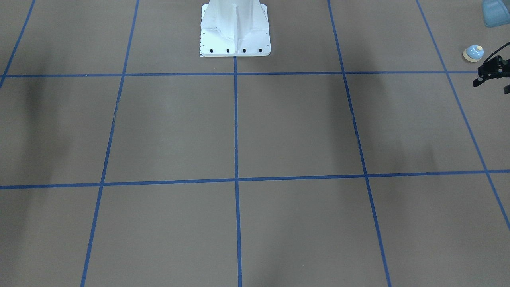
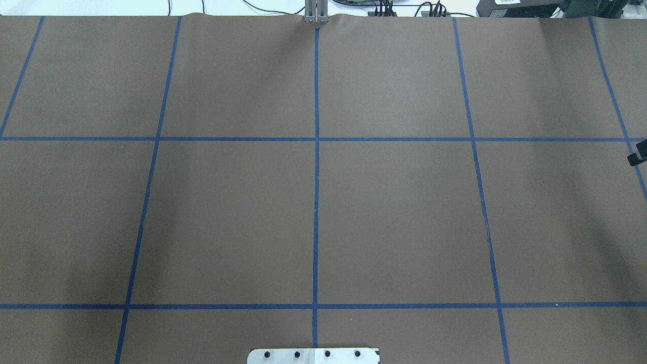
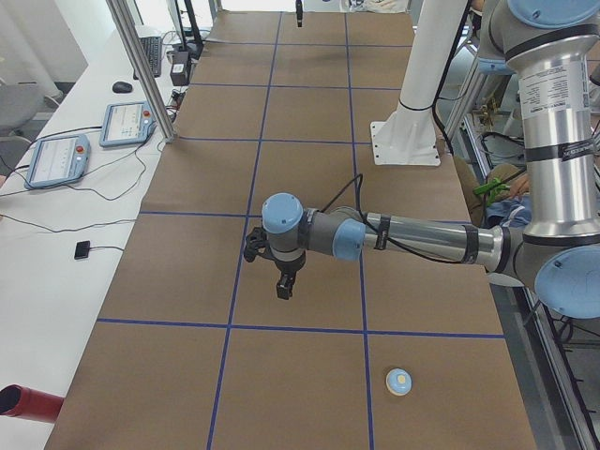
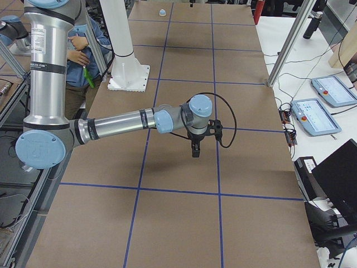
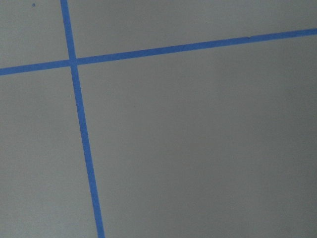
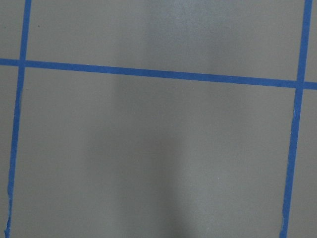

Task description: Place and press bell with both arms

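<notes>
Blue bell (image 1: 473, 53): cream rim, yellow button, upright.
Left gripper (image 3: 284, 289): near bell, apart; open.
Right gripper (image 4: 194, 152): opening can't tell.
Pendant (image 4: 315, 117) text: unreadable.

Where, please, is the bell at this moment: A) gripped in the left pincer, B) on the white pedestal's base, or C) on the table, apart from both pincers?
C: the bell sits on the table, with bare table between it and the left pincer; the right pincer is far off.
</notes>
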`<state>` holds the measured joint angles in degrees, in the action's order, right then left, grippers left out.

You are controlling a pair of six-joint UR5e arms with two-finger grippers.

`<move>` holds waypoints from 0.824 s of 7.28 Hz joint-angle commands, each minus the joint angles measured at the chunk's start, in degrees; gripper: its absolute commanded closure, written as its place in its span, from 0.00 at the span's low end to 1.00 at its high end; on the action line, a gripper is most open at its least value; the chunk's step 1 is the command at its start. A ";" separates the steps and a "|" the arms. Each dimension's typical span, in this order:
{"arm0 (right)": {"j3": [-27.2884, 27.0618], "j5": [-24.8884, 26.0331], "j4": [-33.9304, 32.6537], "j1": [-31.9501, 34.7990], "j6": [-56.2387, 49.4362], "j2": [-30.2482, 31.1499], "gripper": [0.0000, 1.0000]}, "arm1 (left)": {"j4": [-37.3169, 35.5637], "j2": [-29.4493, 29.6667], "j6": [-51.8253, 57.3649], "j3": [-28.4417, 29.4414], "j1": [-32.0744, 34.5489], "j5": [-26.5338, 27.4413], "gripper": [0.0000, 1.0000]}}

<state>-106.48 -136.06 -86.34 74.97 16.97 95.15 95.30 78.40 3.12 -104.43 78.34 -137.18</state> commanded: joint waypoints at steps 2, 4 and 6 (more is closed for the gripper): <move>0.14 -0.25 3.51 0.00 -0.01 0.12 0.00 | 0.41 -7.34 6.73 5.90 0.33 -0.19 0.00; 0.40 -0.26 5.91 -0.35 0.60 0.30 0.00 | 11.67 -9.85 3.59 15.17 0.33 -0.63 0.00; -0.13 -1.04 6.01 -0.88 0.61 0.30 0.00 | 20.93 -15.36 -6.27 18.00 0.15 -0.10 0.00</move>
<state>-106.37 -136.60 -80.53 74.35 17.52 95.44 110.20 66.15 0.97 -89.49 78.58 -137.45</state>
